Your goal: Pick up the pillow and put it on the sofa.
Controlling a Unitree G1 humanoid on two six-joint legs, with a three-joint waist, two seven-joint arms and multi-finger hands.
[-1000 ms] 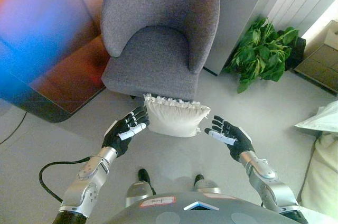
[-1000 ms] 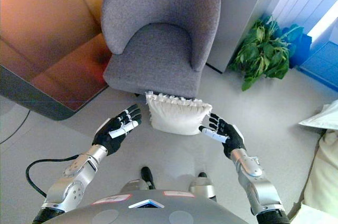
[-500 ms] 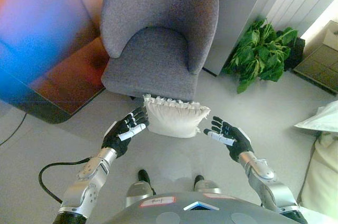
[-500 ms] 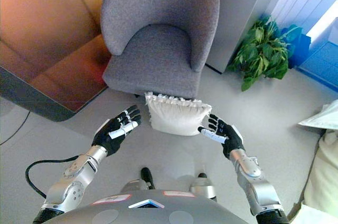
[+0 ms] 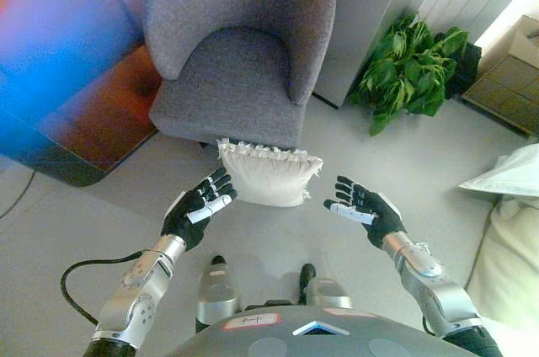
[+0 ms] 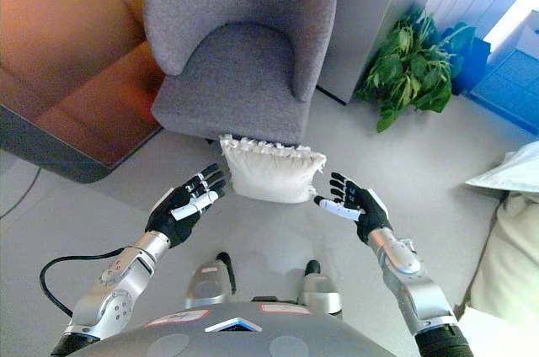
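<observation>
I have both hands out, palms turned inward, framing the cream pillow [image 5: 269, 175] so it can be squeezed from two sides and lifted. The pillow lies on the floor between them, leaning against the front edge of the grey armchair [image 5: 240, 54] just beyond my fingertips. My left hand [image 5: 198, 209], fingers spread and straight, sits just beside the pillow's left edge, possibly brushing it. My right hand [image 5: 364, 210], equally wide and empty, hangs a little apart from the right edge. A potted plant [image 5: 410, 68] stands farther off, past the right hand.
</observation>
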